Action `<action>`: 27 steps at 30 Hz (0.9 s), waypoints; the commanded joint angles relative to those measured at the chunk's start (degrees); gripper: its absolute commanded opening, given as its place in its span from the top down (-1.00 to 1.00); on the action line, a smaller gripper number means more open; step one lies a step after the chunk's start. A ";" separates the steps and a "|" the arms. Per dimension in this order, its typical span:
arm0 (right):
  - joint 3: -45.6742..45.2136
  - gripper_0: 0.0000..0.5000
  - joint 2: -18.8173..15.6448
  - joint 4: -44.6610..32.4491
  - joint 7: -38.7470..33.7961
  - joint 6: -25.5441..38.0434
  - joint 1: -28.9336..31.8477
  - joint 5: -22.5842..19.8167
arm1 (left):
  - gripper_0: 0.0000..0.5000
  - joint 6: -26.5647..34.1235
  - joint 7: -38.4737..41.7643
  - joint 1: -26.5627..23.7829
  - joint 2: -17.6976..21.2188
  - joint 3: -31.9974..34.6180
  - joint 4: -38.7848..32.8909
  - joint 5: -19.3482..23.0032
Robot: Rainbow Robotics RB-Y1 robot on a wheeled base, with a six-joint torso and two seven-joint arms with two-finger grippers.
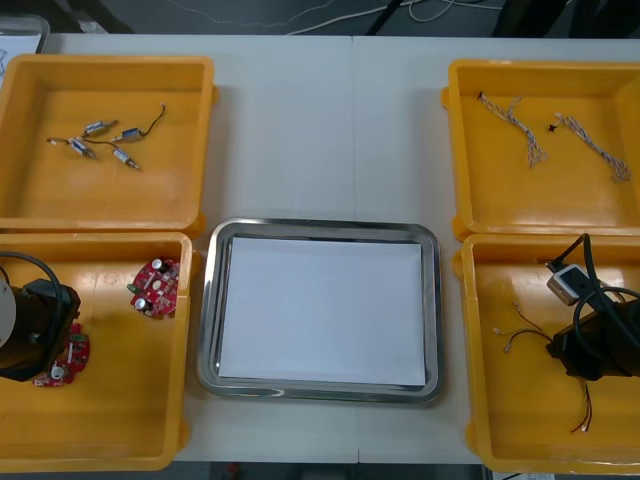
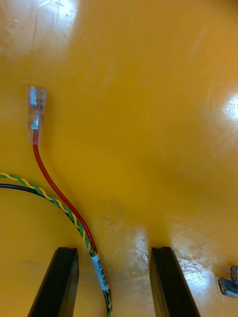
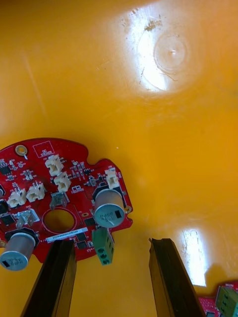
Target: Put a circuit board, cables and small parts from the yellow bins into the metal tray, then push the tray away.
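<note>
My left gripper hangs low in the near left yellow bin, over a round red circuit board. In the left wrist view the gripper is open, and the edge of a red board with its green connector lies between the fingers. A second board lies farther back in the bin. My right gripper is down in the near right bin. It stands open astride a cable of red, black and green-yellow strands, close to one finger. The metal tray is white inside.
The far left bin holds several small metal parts. Twisted cables lie in the far right bin. Another cable lies beside my right gripper. A corner of another board shows past one left finger.
</note>
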 commanded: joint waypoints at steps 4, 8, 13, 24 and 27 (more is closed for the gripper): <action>0.86 0.57 0.18 -0.47 2.65 -0.56 1.48 0.70 | -0.75 -0.73 2.14 -1.27 -1.51 1.63 0.42 -0.54; 0.86 1.00 0.18 -0.47 2.65 -0.47 1.40 0.70 | -0.74 -0.73 2.49 -1.35 -1.51 1.28 0.69 -0.36; 0.60 1.00 0.18 -0.47 2.38 -0.56 1.31 0.26 | -0.74 -0.73 2.93 -1.27 -1.69 1.02 1.04 -0.36; -4.68 1.00 0.18 -4.95 1.24 4.62 1.13 -1.85 | -0.73 -0.73 2.84 -1.44 -2.30 0.40 1.30 -0.89; -6.61 1.00 0.18 -7.15 0.98 6.56 1.13 -2.20 | -0.71 -0.73 2.93 -1.53 -2.48 0.05 1.30 -1.24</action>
